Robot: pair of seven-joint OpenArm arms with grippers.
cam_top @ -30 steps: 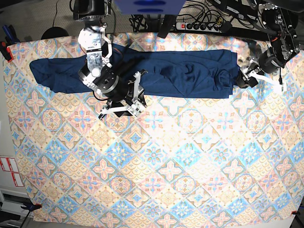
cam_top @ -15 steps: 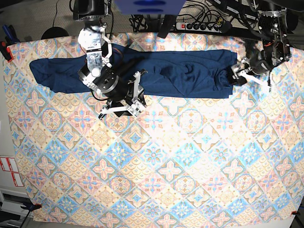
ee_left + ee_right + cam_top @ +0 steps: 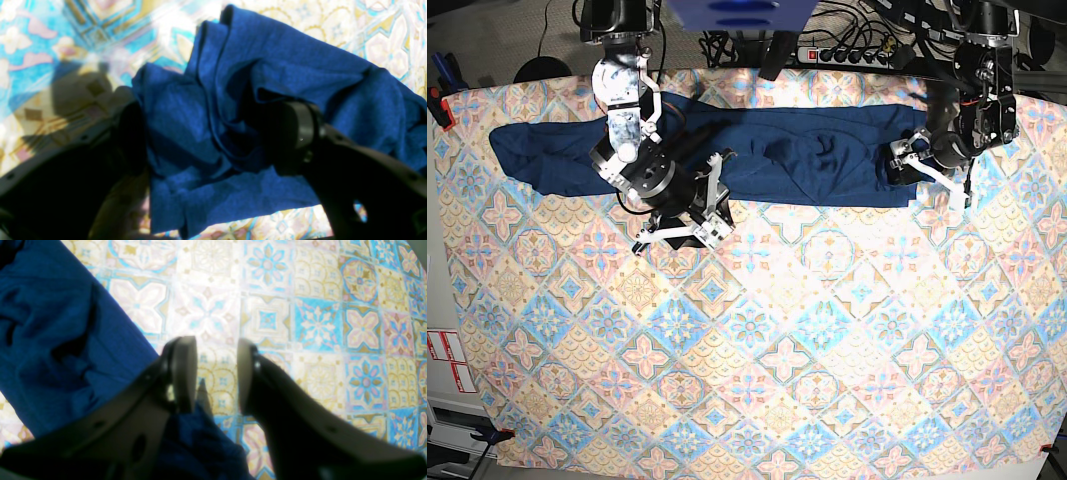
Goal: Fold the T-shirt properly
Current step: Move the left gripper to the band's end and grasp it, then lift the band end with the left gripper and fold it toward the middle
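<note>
Nearest in the base view, the surface under its pastel tile-patterned tablecloth (image 3: 757,380) lies bare. Further back, the right gripper (image 3: 689,215) hangs just off the shirt's near edge, its jaws part-way apart with only tablecloth between them, holding nothing. Beyond it, the dark navy-blue long-sleeved knit T-shirt (image 3: 727,150) stretches as a long band across the far side of the surface, rumpled at mid-length. At its end, the left gripper (image 3: 915,165) straddles bunched cloth, jaws spread wide around the folds (image 3: 213,133) but not pinched shut. The step in hand looks like taking hold of that end to fold it over. Next, those jaws would need to close on the layers together, then lift before carrying the end across.
</note>
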